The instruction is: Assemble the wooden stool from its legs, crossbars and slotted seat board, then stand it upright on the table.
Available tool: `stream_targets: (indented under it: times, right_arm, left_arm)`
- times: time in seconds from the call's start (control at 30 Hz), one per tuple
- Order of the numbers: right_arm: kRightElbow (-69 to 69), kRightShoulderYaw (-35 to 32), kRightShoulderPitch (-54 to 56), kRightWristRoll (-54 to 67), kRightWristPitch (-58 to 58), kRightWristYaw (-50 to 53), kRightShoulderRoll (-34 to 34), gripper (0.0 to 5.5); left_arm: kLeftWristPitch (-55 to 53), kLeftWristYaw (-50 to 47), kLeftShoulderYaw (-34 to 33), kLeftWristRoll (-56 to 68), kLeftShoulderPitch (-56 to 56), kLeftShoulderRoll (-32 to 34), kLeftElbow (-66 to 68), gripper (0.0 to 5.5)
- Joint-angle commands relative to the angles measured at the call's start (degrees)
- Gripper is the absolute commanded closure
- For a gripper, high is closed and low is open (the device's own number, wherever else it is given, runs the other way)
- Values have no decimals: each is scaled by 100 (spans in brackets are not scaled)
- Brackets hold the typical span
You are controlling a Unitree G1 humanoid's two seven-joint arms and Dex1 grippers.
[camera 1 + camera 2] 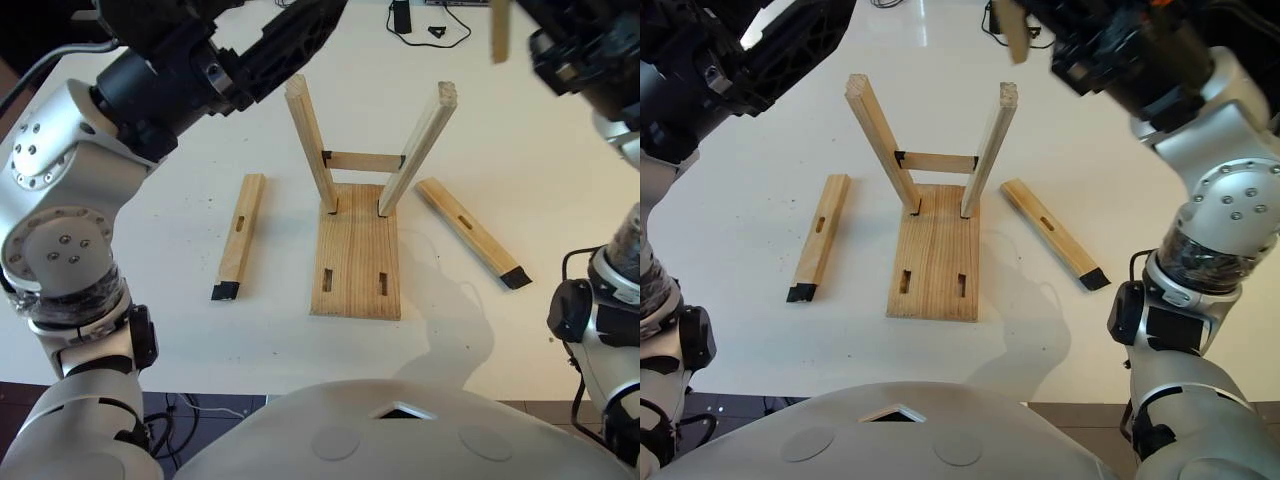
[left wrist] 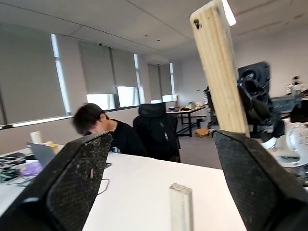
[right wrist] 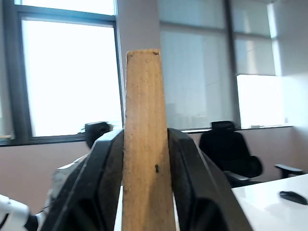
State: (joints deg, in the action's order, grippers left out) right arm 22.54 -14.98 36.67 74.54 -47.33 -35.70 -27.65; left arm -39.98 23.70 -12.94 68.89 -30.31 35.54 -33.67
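Left arm: elbow bent, forearm angled inward, high over the white tabletop (image 1: 150, 300). Left claw (image 2: 163, 144) spread wide, black pads (image 2: 72, 187) well apart, nothing between them.

Right arm: lifted at the far right side, wrist turned inward. Right claw (image 3: 145, 139) clamped on a pale flat wooden crossbar (image 3: 144, 120), held upright with its upper end projecting past the fingers.

Rectangular light-wood slotted seat board (image 1: 355, 250): flat on the tabletop, below and between both claws.

Far pair of slots in the board: holding the left standing leg (image 1: 312, 140) and the right standing leg (image 1: 420, 145), both square pale wood, splayed outward and joined by a short fitted crossbar (image 1: 365, 160). Top of the left standing leg just below the left claw.

Near pair of slots (image 1: 328, 280): unfilled.

Loose left leg (image 1: 240, 235), dark-tipped and slotted: flat beside the board, below the left claw.

Loose right leg (image 1: 472, 232), dark-tipped and slotted: flat and angled, beside the board, below the right claw.
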Motion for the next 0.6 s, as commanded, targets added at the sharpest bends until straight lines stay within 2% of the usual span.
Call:
stream_targets:
  times: [0.03,0.4,0.6]
  right_arm:
    - [131,203,-85,74,-47,-218,-85,420]
    - [135,845,-451,-517,31,-1448,-442,420]
    - [2,995,-584,-976,186,-1780,-487,420]
  left_arm:
    - [-339,261,-45,798,63,175,36,102]
    - [-666,280,557,1458,-115,130,4,97]
    - [-692,621,629,1380,15,280,-163,199]
